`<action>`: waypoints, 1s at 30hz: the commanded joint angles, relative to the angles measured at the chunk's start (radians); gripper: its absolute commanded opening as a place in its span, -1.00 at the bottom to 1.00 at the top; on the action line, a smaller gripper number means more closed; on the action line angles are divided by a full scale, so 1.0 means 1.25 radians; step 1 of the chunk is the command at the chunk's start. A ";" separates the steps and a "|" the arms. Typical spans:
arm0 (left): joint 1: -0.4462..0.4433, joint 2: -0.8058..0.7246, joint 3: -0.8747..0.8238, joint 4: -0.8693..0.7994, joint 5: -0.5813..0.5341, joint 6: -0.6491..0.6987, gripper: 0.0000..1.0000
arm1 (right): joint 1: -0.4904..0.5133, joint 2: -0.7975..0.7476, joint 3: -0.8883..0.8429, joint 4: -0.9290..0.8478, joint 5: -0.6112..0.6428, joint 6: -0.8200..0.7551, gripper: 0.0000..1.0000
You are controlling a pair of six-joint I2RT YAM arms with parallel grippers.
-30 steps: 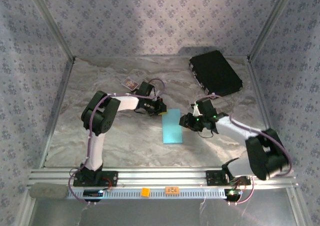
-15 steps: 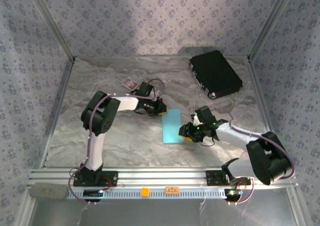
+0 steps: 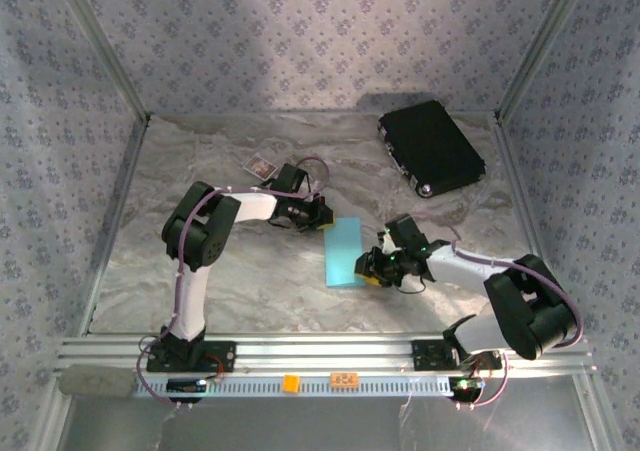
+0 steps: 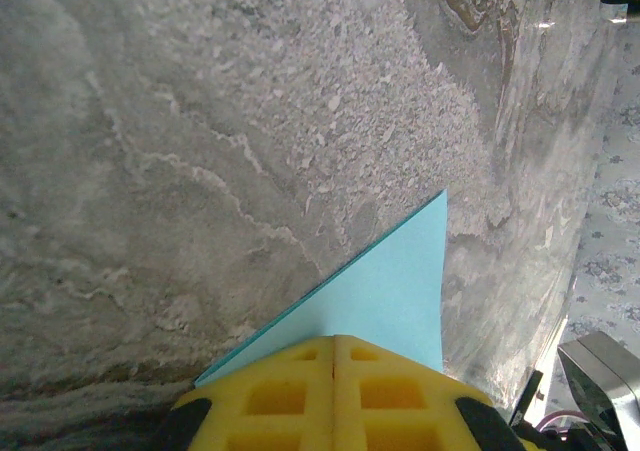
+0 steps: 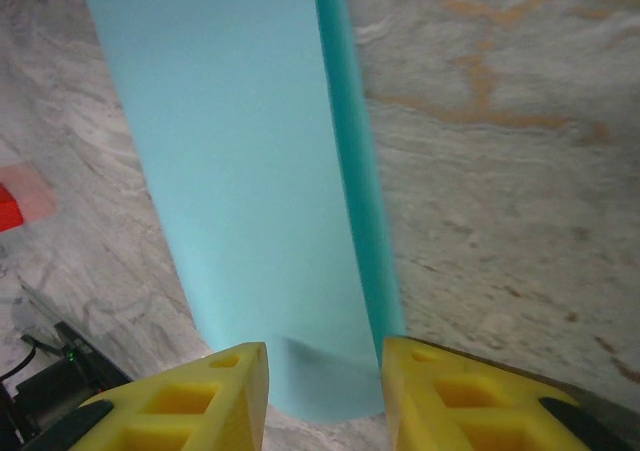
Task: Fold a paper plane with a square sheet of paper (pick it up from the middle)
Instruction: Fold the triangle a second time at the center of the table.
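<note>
Marbled grey desk (image 3: 230, 281) between patterned walls carries the square sheet of paper (image 3: 345, 252). It is doubled into a narrow rectangle and lies flat, well apart from the black case (image 3: 432, 146), on the side of it toward my bases and to its left.

My left tool (image 3: 322, 218) is clenched on the sheet's corner at the end toward the case. Its yellow pads (image 4: 280, 396) press together, with blue paper fanning out from between them. My right tool (image 3: 368, 267) is released, its fingers spread to either side of the end away from the case. I cannot tell whether they touch the paper.

I judge the step in hand to be setting the centre crease. To do it well, I hold the left pinch steady as an anchor. A darker strip shows along one long edge, so the two layers may be offset, and I square them up first. Then I press along the fold without dragging, since paper this thin likely buckles easily.
</note>
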 commanded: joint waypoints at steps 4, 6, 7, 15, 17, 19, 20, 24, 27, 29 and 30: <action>0.003 0.012 -0.023 -0.037 -0.023 0.008 -0.95 | -0.005 -0.022 -0.014 0.048 -0.015 0.023 -0.26; 0.003 0.011 -0.023 -0.035 -0.022 0.007 -0.95 | -0.010 -0.027 -0.010 0.054 -0.021 0.020 -0.24; 0.003 0.010 -0.023 -0.035 -0.021 0.007 -0.95 | -0.013 -0.027 -0.007 0.058 -0.027 0.017 -0.22; 0.002 0.010 -0.020 -0.031 -0.016 0.006 -0.94 | -0.044 0.035 0.025 0.147 -0.067 0.007 -0.11; 0.001 0.010 -0.022 -0.030 -0.015 0.005 -0.94 | -0.052 0.061 0.041 0.164 -0.083 -0.001 -0.09; 0.000 0.011 -0.023 -0.029 -0.013 0.006 -0.94 | -0.061 0.086 0.054 0.174 -0.092 -0.010 -0.09; 0.000 0.010 -0.023 -0.027 -0.013 0.005 -0.94 | -0.066 0.092 0.056 0.186 -0.096 -0.012 -0.09; 0.000 0.010 -0.024 -0.024 -0.013 0.004 -0.94 | -0.083 0.112 0.060 0.204 -0.109 -0.037 -0.09; -0.001 0.013 -0.020 -0.025 -0.009 0.003 -0.94 | -0.092 0.132 0.056 0.233 -0.141 -0.037 -0.14; -0.001 0.011 -0.020 -0.024 -0.009 0.003 -0.94 | -0.094 0.139 0.051 0.237 -0.142 -0.035 -0.22; -0.001 0.010 -0.020 -0.023 -0.008 0.002 -0.94 | -0.096 0.142 0.048 0.237 -0.140 -0.036 -0.25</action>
